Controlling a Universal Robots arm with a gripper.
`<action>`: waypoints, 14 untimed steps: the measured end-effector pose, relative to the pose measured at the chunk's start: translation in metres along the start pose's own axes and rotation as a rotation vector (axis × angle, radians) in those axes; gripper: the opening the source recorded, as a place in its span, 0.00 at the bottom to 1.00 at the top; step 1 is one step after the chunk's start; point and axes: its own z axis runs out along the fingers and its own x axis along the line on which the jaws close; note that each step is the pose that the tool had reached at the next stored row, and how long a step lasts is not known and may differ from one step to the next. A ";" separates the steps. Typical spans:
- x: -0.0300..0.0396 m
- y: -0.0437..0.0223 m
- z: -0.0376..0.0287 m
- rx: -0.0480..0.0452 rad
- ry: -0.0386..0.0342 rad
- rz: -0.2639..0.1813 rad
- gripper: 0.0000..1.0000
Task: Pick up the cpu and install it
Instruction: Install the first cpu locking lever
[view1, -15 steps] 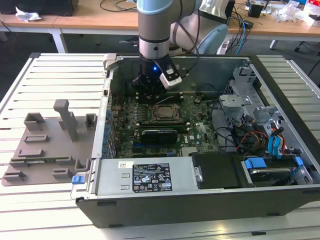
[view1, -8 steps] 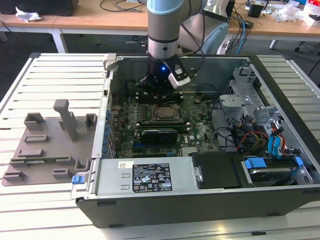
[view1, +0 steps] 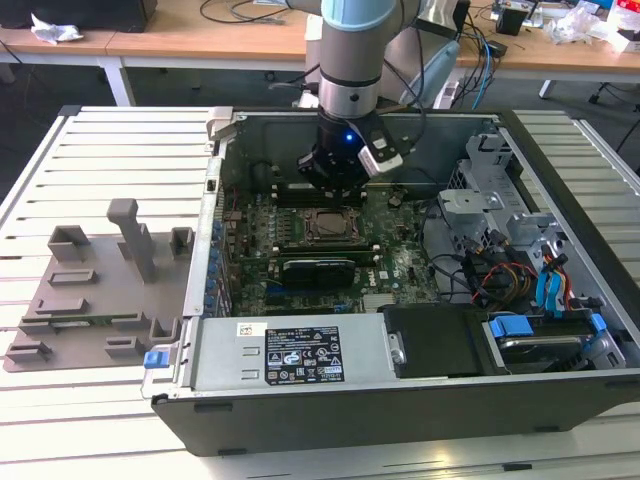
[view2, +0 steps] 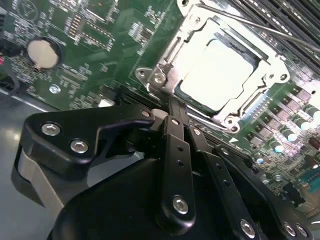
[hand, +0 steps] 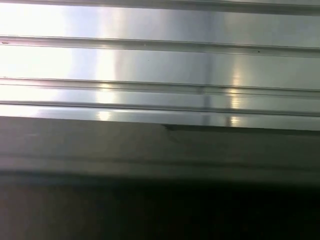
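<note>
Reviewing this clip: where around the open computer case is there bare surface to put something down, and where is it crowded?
Free: slatted table behind the grey fixture tray, and the strip in front of it. Crowded: inside the computer case, where the gripper hangs over the cpu in its socket, cables at the exterior view's right.

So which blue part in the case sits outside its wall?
The blue clip at the case's corner on the exterior view's left; the other blue parts lie inside.
</note>
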 end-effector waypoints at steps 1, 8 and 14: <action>-0.0050 -0.0007 0.0008 -0.0031 0.0046 0.000 0.11; -0.0063 -0.0030 0.0043 -0.0161 0.0062 0.000 0.11; -0.0062 -0.0032 -0.0047 -0.0229 0.0048 0.000 0.11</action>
